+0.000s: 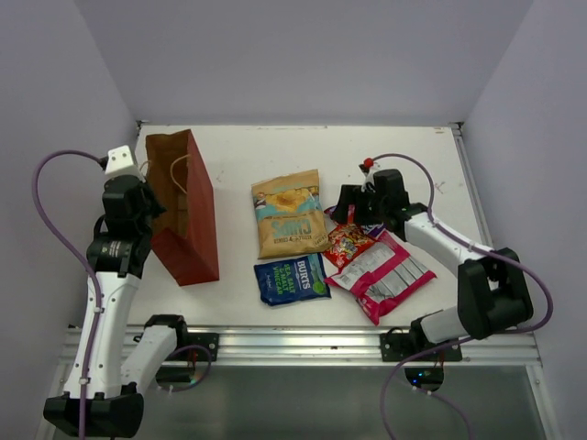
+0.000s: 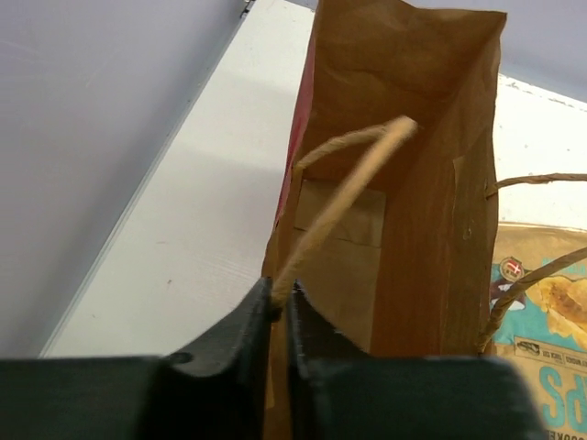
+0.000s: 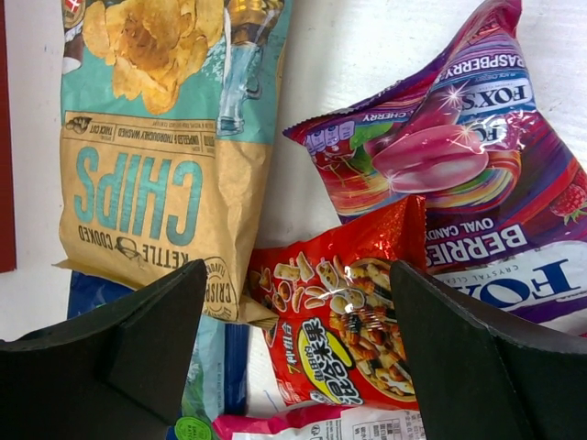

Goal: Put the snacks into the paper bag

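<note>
The paper bag (image 1: 183, 209) stands open at the left, red-brown outside, kraft inside (image 2: 404, 183). My left gripper (image 2: 281, 302) is shut on its near string handle (image 2: 339, 206). The tan chips bag (image 1: 289, 213) lies mid-table, the dark blue packet (image 1: 292, 279) in front of it. The red packet (image 1: 346, 246), the purple packet (image 1: 371, 229) and the pink-and-silver packet (image 1: 383, 275) overlap at the right. My right gripper (image 3: 298, 312) is open above the red packet (image 3: 339, 330), with the chips bag (image 3: 156, 137) at its left and the purple packet (image 3: 459, 156) at its right.
White walls close the table on the left, back and right. A metal rail (image 1: 293, 341) runs along the near edge. The bag's far handle (image 2: 532, 275) hangs over the chips bag in the left wrist view.
</note>
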### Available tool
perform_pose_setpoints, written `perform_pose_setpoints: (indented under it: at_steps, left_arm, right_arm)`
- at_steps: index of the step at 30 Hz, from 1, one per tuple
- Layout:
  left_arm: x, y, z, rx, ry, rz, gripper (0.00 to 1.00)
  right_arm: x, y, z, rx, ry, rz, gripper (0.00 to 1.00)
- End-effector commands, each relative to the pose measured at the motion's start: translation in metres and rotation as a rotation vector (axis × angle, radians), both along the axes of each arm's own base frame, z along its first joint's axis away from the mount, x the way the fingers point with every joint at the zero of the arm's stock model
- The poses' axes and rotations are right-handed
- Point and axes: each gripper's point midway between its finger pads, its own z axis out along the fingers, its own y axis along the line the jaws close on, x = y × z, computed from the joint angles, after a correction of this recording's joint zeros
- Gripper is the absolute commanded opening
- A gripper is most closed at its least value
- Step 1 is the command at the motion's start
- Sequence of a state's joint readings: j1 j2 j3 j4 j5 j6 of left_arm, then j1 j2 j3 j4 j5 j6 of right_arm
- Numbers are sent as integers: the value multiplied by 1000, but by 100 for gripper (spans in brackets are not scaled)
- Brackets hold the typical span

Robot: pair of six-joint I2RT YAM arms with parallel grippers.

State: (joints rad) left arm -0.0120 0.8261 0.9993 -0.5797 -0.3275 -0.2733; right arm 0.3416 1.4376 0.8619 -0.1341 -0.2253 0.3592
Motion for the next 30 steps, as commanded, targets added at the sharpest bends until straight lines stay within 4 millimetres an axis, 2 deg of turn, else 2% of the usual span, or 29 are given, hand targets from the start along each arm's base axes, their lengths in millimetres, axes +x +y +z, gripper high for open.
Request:
perform_pose_setpoints:
  at_steps: [1,3,6,8,14,18,19,23,28,30]
  left_arm:
    - [-4,9,-2,27,-1,51,8]
    - [-6,11,0,30,-8,65,0]
    - [-4,9,7,26,-43,53,0]
    - [-4,8,12,26,-54,47,0]
    - [0,-1,24,11,-89,-5,0]
    - [2,-5,28,6,-100,-28,0]
    - [2,-5,30,4,-108,-32,0]
    - [4,-13,34,-10,-129,-77,0]
    - [6,-20,42,-16,-149,-114,0]
    - [7,-24,44,-22,-159,-141,0]
  right_arm:
    - [14,13,21,42,-64,21,84]
    - [13,15,20,42,-65,28,79]
    - [12,18,16,32,-43,44,65]
    - [11,23,13,23,-21,63,63]
    - [12,38,-14,16,64,103,72]
    - [15,49,-27,50,84,127,74]
    - [14,51,-35,53,104,132,74]
    - [13,66,-40,90,116,172,74]
    - [14,85,-36,114,103,216,75]
    - [14,90,-43,117,117,227,75]
